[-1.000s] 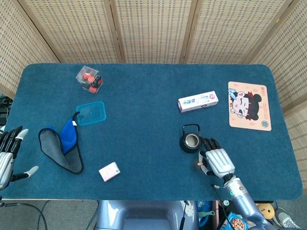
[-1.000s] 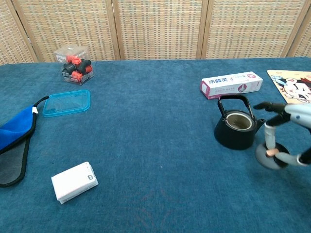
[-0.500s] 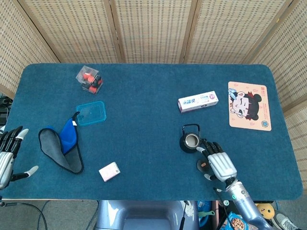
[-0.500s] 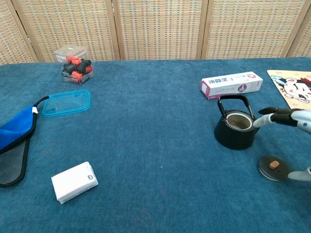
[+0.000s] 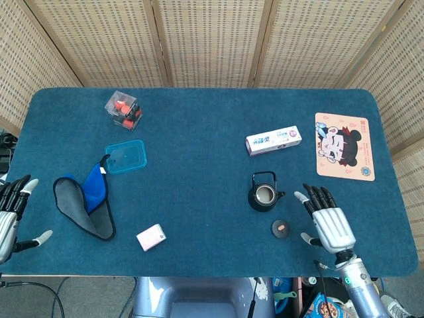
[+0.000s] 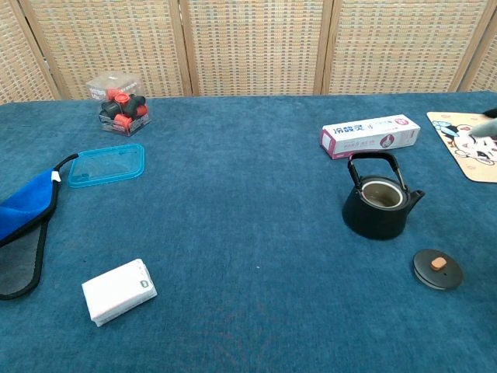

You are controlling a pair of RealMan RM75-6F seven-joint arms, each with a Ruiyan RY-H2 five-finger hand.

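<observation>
Head view: kettle lid (image 5: 280,228) lies flat on the blue table (image 5: 199,132), knob up, just left of the right hand (image 5: 327,222) and apart from it. Right hand is spread, holding nothing, palm down, hovering near the table's front edge. The black kettle (image 5: 263,194) stands upright and uncovered, up-left of that hand, just beyond the lid, not touching it; bail handle raised, spout toward the hand.

Chest view shows the lid (image 6: 437,268) in front-right of the kettle (image 6: 380,203), with a clear gap between them; the right hand barely shows here.

Judgement: the step looks like letting go of the lid beside the kettle and lifting clear. To do it well, keep the hand spread and rise straight so no finger drags the lid or clips the spout. Any re-grasp should go for the small tan knob from above, pinching it, not the thin rim.

Further from the right hand: toothpaste box (image 5: 273,141) beyond the kettle, cartoon mat (image 5: 344,145) ahead of the hand, well apart.

Far across: small white box (image 5: 151,237), blue and grey cloth (image 5: 86,202), clear blue container lid (image 5: 125,156), clear box of red and black pieces (image 5: 124,109).

Left hand (image 5: 12,215) is over the table's left edge, fingers apart, holding nothing, nearest the cloth.
</observation>
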